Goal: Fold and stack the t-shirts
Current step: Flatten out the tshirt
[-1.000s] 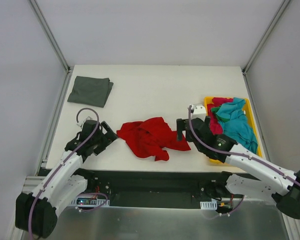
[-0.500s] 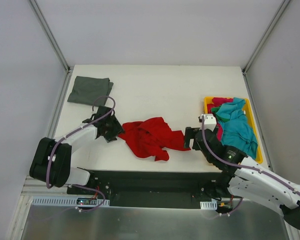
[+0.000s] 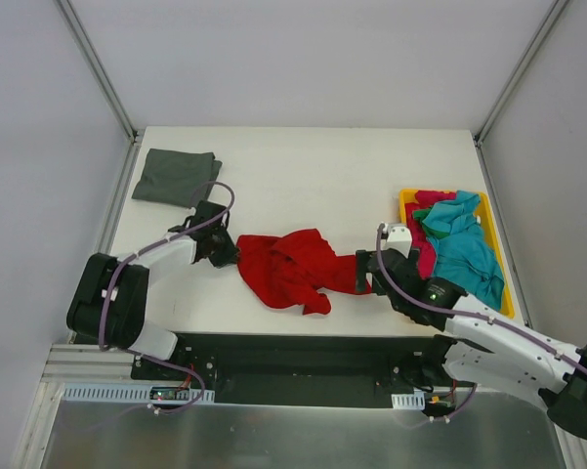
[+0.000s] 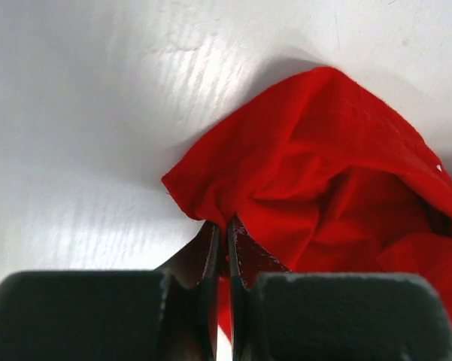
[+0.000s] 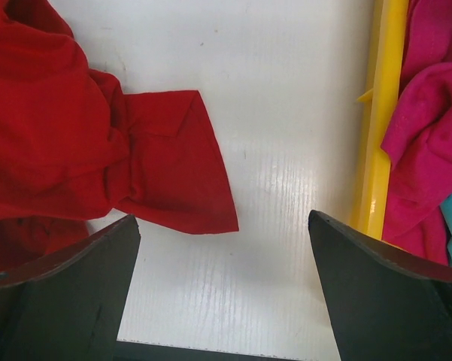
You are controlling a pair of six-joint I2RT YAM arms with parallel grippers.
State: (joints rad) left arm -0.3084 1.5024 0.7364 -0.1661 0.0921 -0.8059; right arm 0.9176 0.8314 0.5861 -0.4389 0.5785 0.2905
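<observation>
A crumpled bright red t-shirt [image 3: 293, 266] lies on the white table near the front middle. My left gripper [image 3: 227, 252] is at its left edge, and in the left wrist view the gripper [image 4: 226, 226] is shut on a fold of the red cloth [image 4: 323, 165]. My right gripper [image 3: 364, 272] hovers at the shirt's right end. In the right wrist view it [image 5: 222, 222] stands open and empty, with the red sleeve [image 5: 165, 173] just beyond its left finger. A folded dark grey t-shirt [image 3: 176, 176] lies at the back left.
A yellow tray [image 3: 406, 197] at the right holds a turquoise t-shirt [image 3: 464, 244] and a pinkish-red one [image 3: 422, 249]. In the right wrist view the tray's rim [image 5: 380, 113] runs just right of my right gripper, with pinkish-red cloth [image 5: 429, 113] inside. The table's front edge is close.
My left gripper swung in from the front left to the red t-shirt's left edge and shut on it. The right gripper shifted slightly, staying open by the shirt's right end.
</observation>
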